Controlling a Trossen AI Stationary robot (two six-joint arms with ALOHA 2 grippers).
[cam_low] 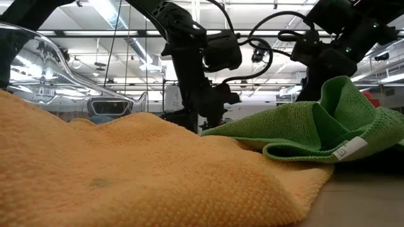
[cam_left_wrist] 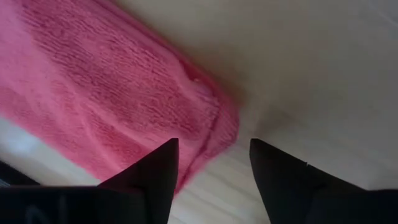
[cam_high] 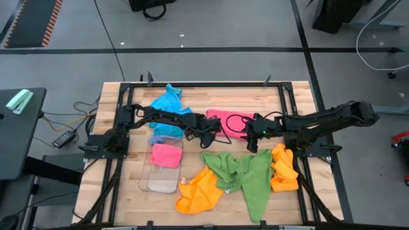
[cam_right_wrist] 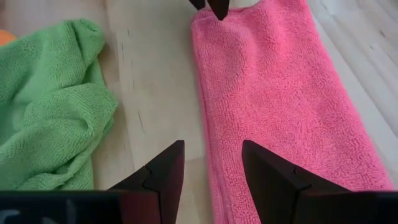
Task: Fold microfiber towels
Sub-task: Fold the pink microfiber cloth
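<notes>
Two arms meet over a folded pink towel (cam_high: 231,123) on the table (cam_high: 294,96). Left gripper (cam_left_wrist: 214,165) hangs with jaws spread and empty, the towel's corner just ahead between them. Right gripper (cam_right_wrist: 213,165) hovers with jaws part open, above the towel's long edge without pinching it; a green towel (cam_right_wrist: 50,99) lies beside. Blue towel (cam_high: 169,112) sits behind the left arm; orange towels (cam_high: 198,191) lie nearer the front.
</notes>
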